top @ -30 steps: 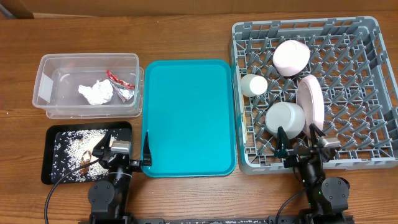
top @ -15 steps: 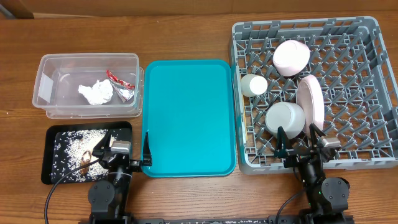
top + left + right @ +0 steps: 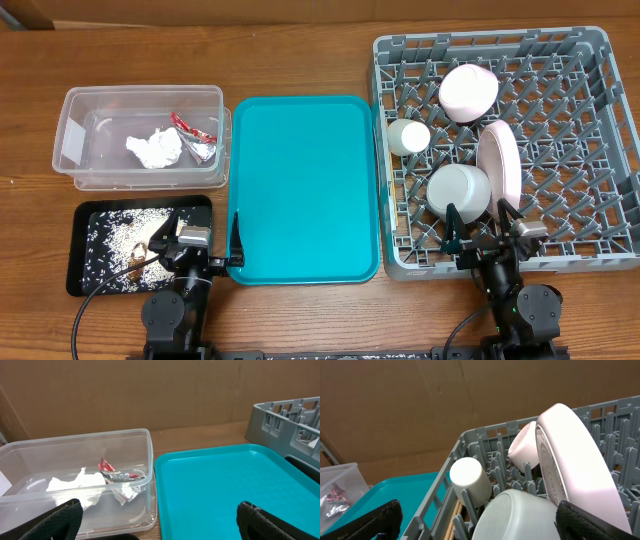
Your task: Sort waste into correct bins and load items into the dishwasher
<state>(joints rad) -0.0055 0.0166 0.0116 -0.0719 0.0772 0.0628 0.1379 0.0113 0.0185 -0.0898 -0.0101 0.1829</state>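
Two end effectors sit at the bottom edge, fingers wide apart, holding nothing: the left end effector [image 3: 195,235] and the right end effector [image 3: 478,218]. Upper left, the clear tub [image 3: 140,94] holds the white tissue [image 3: 153,149] and foil wrapper [image 3: 197,135]. Lower left, the black tray [image 3: 74,262] holds food scraps [image 3: 125,245]. On the right, the grey dish rack [image 3: 490,38] holds the pink plate [image 3: 500,160], pink bowl [image 3: 468,92], white bowl [image 3: 458,190] and cream cup [image 3: 407,137].
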